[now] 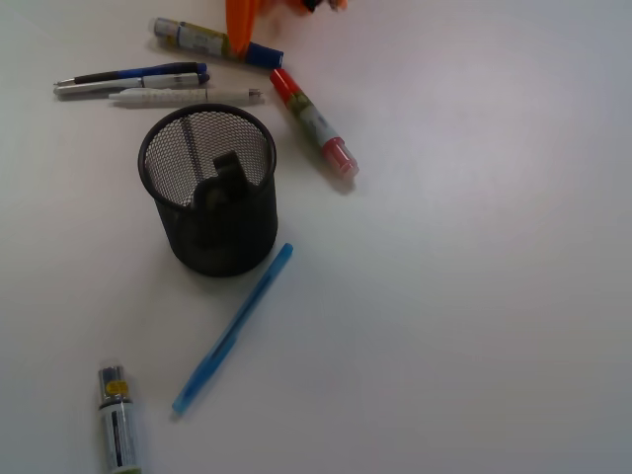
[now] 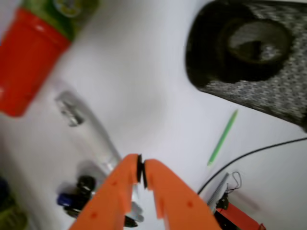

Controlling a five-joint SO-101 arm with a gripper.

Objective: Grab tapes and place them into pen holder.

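My claw [image 2: 141, 170] stands closed at the bottom centre of the wrist view, tips touching with nothing between them. The pen holder [image 1: 209, 190] stands upright left of centre on the white tabletop [image 1: 474, 296], and a black tape roll [image 2: 254, 48] lies inside it. A blue pen [image 1: 233, 328] lies just below the holder, a red marker [image 1: 314, 122] to its upper right.

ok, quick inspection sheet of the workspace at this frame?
Surface: white table, bare at right.
Job's things: black mesh pen holder upright; a black tape roll visible inside; no tapes seen on the table.
Clutter: red marker, blue-capped marker, three pens, blue pen, small marker.
Hand: orange hand, fingertips together, holding nothing.
Cables: black cable in wrist view.
Surroundings: a red-orange and black object with wires at the lower right of the wrist view.
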